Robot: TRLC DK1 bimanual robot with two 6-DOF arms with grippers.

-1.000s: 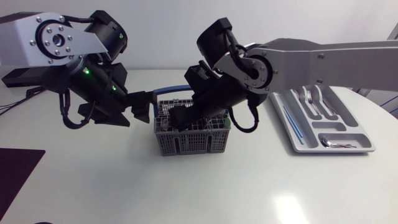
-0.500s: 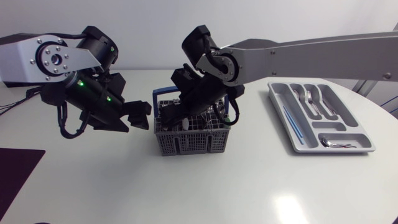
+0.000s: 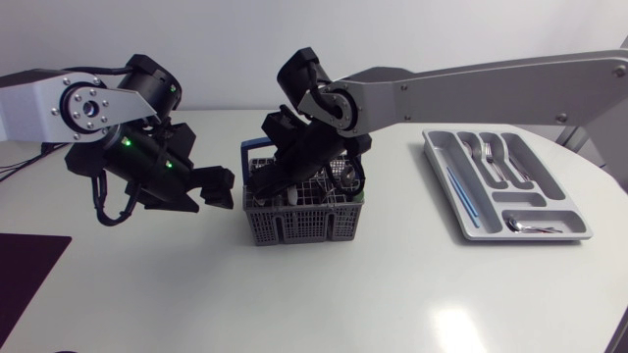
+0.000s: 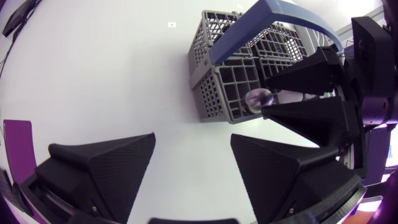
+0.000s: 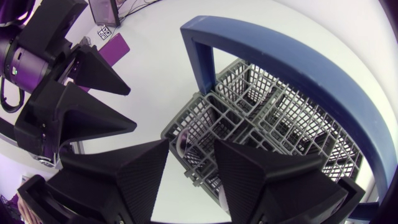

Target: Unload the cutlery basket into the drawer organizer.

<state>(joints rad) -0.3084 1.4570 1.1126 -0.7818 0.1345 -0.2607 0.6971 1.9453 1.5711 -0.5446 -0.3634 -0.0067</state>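
Table [image 3: 324, 294], white, holds everything. Right arm [image 3: 471, 88] comes in from the right and stretches past the middle; left arm [image 3: 59, 103] sits folded at the left side. Drawer organizer [image 3: 548, 186], grey, lies at the table's right, well apart from the basket. Cutlery basket [image 3: 304, 224], grey mesh with a blue handle [image 5: 298, 68] standing upright, sits mid-table between the two arms, with cutlery inside it.

Right gripper [image 3: 275, 181] is just over the basket's top at its left front corner, in front of the handle. Whether it is clamped on anything: cannot tell. Left wrist view shows a shiny rounded cutlery end [image 4: 260, 98] right at its tip.

Left gripper [image 3: 218, 186] hangs just beside the basket's left wall, not touching it. Its fingers [image 4: 106, 165] are spread wide, with only bare table between them.

Organizer holds forks [image 3: 488, 157] in an upper slot, a thin blue stick [image 3: 459, 191] in the long left slot, and a spoon [image 3: 530, 227] in the lowest slot.
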